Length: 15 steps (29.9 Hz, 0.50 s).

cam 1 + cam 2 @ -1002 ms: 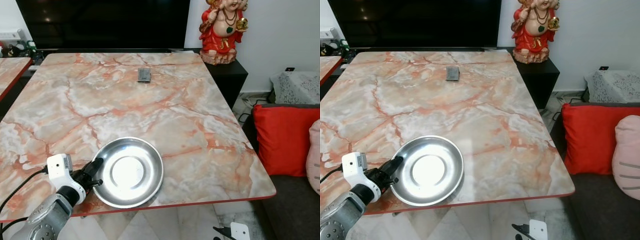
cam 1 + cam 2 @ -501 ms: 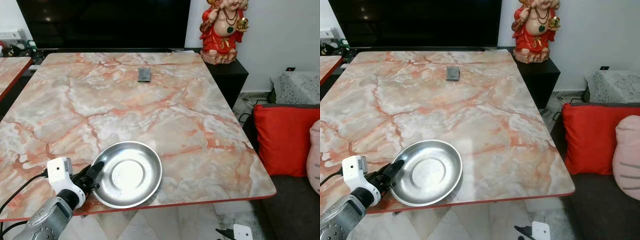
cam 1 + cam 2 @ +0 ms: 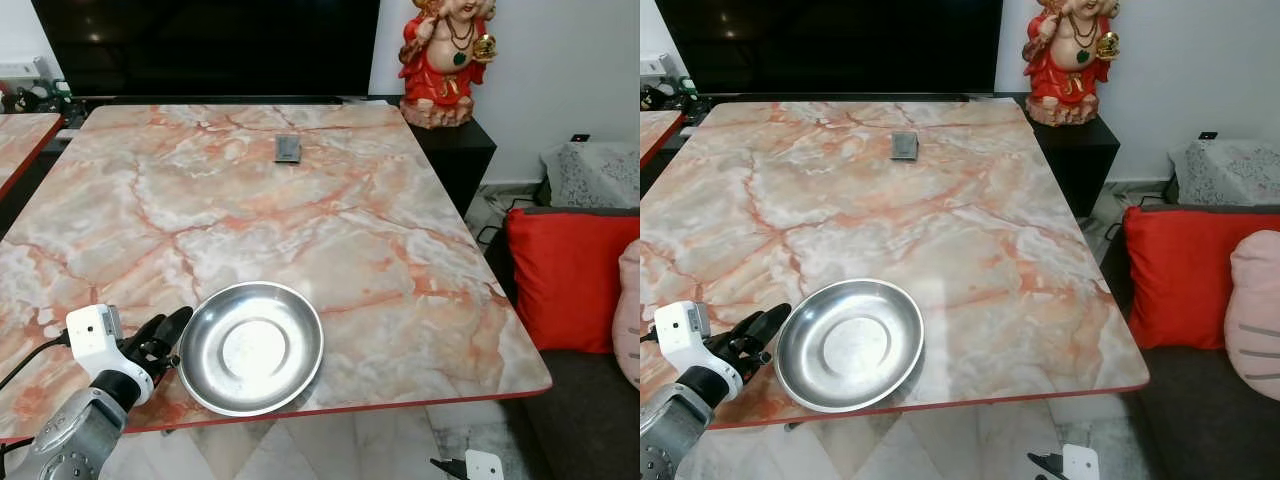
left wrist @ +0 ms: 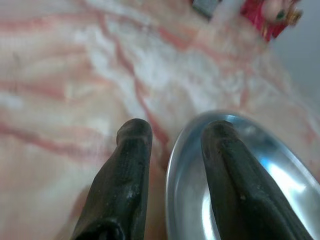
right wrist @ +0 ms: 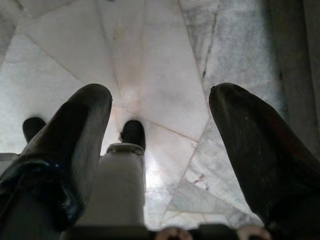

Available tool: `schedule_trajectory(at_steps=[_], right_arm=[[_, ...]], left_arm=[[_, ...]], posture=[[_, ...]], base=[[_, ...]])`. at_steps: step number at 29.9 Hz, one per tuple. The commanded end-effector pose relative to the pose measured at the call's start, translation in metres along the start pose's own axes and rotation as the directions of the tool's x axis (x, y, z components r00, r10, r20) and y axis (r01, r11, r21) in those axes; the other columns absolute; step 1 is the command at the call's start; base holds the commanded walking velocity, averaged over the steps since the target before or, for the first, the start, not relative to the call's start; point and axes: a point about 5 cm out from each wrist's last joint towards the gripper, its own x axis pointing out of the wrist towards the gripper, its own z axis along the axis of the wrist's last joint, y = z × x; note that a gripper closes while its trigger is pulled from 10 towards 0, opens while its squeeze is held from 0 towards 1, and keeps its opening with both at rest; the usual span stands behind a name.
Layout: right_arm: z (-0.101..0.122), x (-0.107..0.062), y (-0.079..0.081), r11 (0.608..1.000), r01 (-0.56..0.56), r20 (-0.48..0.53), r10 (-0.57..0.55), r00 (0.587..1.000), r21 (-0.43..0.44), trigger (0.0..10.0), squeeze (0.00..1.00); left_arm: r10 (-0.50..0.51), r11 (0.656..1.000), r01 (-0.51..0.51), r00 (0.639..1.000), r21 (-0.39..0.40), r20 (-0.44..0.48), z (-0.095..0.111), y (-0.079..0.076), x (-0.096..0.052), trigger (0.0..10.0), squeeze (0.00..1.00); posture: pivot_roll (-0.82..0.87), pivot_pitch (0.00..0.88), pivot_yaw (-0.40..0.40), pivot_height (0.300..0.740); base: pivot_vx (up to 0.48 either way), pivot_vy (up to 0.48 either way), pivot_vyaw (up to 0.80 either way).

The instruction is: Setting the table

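Head views: a round steel plate (image 3: 250, 347) lies flat, hollow up, at the marble table's (image 3: 300, 200) near edge; being round, it has no long axis. The left gripper (image 3: 160, 335) sits at its left rim.

Left wrist view: the fingers (image 4: 125, 185) are parted, one over the plate's bowl, one outside the rim, gripping nothing.

Right wrist view: the right gripper (image 5: 160, 145) hangs wide open above the tiled floor (image 5: 150, 60).
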Motion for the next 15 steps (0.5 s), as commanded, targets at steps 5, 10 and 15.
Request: schedule_trajectory(at_steps=[5,10,15], right_arm=[[-0.006,-0.001,-0.002,1.000,0.007,-0.023,-0.007,1.000,-0.004,10.0,0.00],[-0.007,-0.001,-0.002,1.000,0.007,-0.022,-0.007,1.000,-0.006,10.0,0.00],[-0.008,-0.002,-0.004,1.000,0.012,-0.022,-0.012,1.000,0.001,10.0,0.00]], left_arm=[[0.057,0.944,-0.121,0.976,0.308,0.209,0.026,-0.009,-0.001,10.0,0.00],[0.017,0.902,-0.117,0.972,0.417,0.236,0.023,-0.023,0.000,10.0,0.00],[0.026,0.873,-0.145,0.967,0.465,0.252,0.018,-0.023,0.001,10.0,0.00]], posture=[[0.14,0.109,-0.057,0.740],[0.13,0.105,-0.054,0.740],[0.13,0.099,-0.047,0.740]], base=[[0.000,0.000,0.00],[0.000,0.000,0.00],[0.000,0.000,0.00]])
